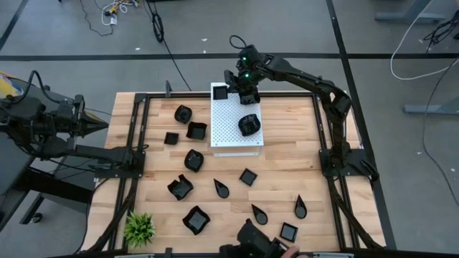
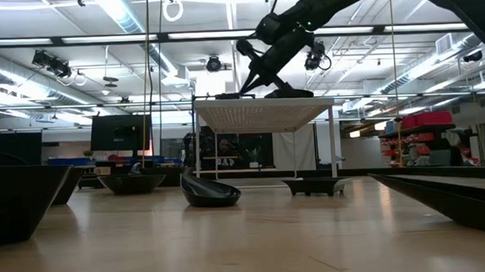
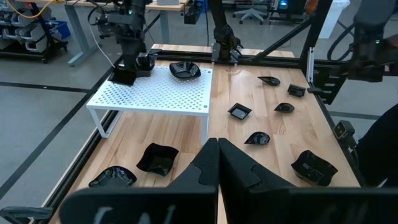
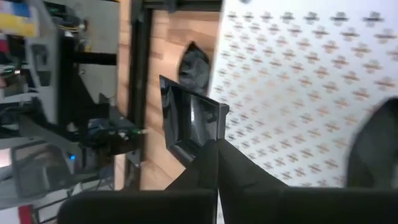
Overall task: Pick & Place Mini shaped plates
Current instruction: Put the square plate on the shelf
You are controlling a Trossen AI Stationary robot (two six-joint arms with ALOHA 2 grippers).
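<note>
One plate was up on the white board [image 1: 233, 129] at this moment: a rounded plate [image 1: 249, 125] near its right edge; a small square plate [image 1: 221, 92] was held above its far left corner. The right pincer [image 1: 242, 84] hung over that far end of the board with its fingers together; the right wrist view showed the square plate [image 4: 186, 118] tilted just ahead of the closed tips, pinched by its rim. The rest of the plates lay scattered on the desk [image 1: 280, 179]: several wavy and square ones [image 1: 195, 130] left of the board, a wavy plate [image 1: 193, 160] just below them, a small square [image 1: 247, 176] in the middle, teardrops [image 1: 300, 208] toward the right front, and a larger plate [image 1: 195, 219] near the plant [image 1: 140, 228]. The left pincer [image 1: 100, 123] waited at the desk's left edge, fingers shut and empty, well apart from any plate. As a judgement, the job was in its early part: two plates placed or nearly so, and about a dozen on the wood not yet lifted onto the board, assuming the board was the intended target.
</note>
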